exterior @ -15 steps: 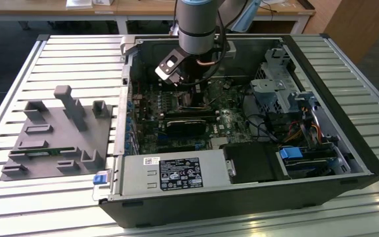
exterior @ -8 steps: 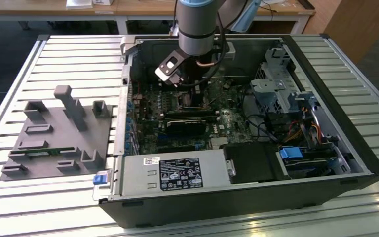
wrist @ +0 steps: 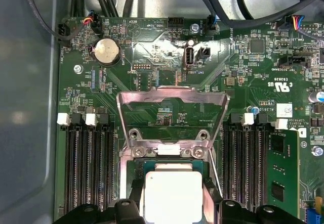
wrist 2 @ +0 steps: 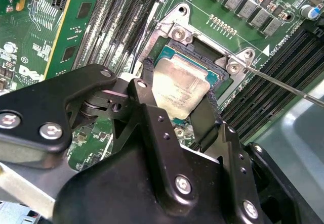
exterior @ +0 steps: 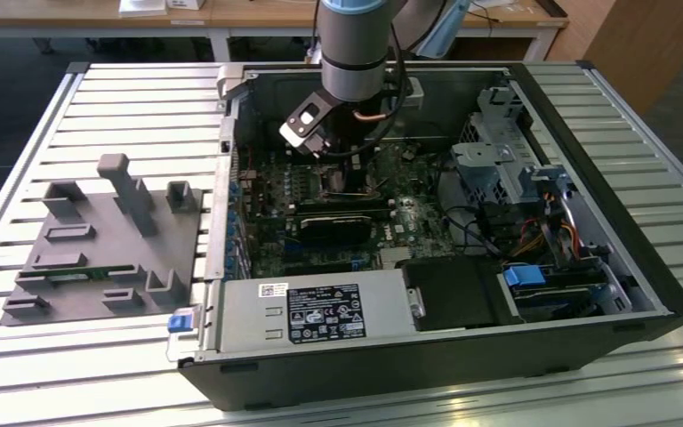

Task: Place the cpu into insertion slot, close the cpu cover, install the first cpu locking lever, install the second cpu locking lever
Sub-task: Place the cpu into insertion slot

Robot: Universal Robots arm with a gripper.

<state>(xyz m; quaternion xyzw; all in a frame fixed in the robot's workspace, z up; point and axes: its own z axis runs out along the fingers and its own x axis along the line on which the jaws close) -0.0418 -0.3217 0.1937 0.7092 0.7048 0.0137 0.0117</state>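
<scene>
The cpu (wrist 2: 178, 85), a pale silver square chip, lies in the insertion slot (wrist 2: 201, 51) on the green board. My gripper (wrist 2: 178, 98) is shut on it, one black finger (wrist 2: 148, 82) on each of two opposite edges. In the first wrist view the cpu (wrist: 172, 196) shows between the two finger tips. The cpu cover (wrist: 172, 96), a silvery frame plate, stands flipped open behind the slot. A thin locking lever (wrist 2: 283, 84) sticks out sideways from the slot's corner. In the exterior view the gripper (exterior: 339, 178) reaches down inside the computer case.
The open computer case (exterior: 626, 267) walls in the board. A black card (exterior: 341, 222) and the power supply (exterior: 317, 311) lie in front of the slot. Long black memory slots (wrist: 88, 163) flank it. A grey fixture (exterior: 104, 240) sits at the exterior view's left.
</scene>
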